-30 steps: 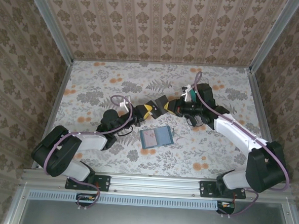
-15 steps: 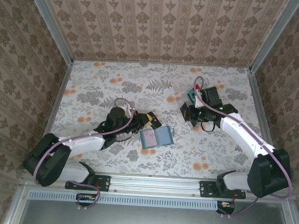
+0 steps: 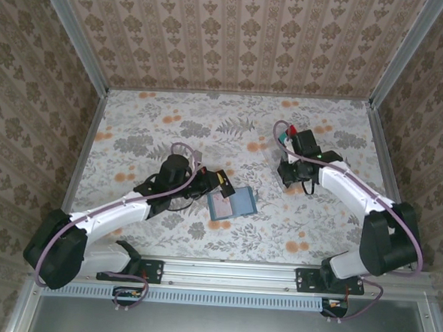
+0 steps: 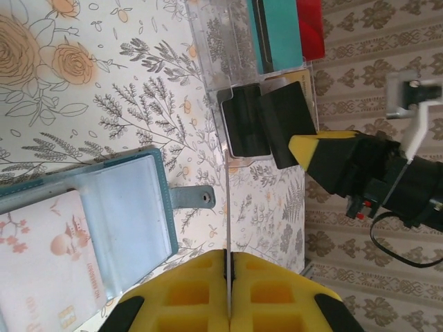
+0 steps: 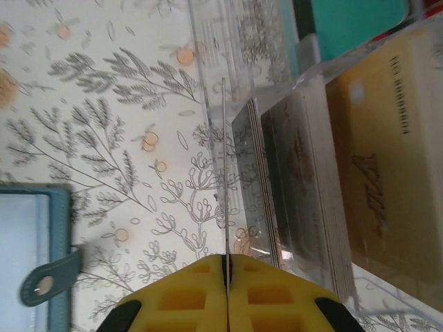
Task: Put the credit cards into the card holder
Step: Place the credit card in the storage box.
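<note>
We see the small dark teal folding card holder (image 3: 231,203) lying open on the floral-patterned table (image 3: 145,124), near the middle. The yellow-tipped left gripper (image 3: 222,182) sits at its far left corner. Farther right, the right arm (image 3: 355,193) ends beside upright red and teal plastic cards (image 3: 283,137).

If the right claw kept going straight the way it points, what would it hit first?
Probably the clear card rack just ahead of the right gripper, though depth is hard to judge.
</note>
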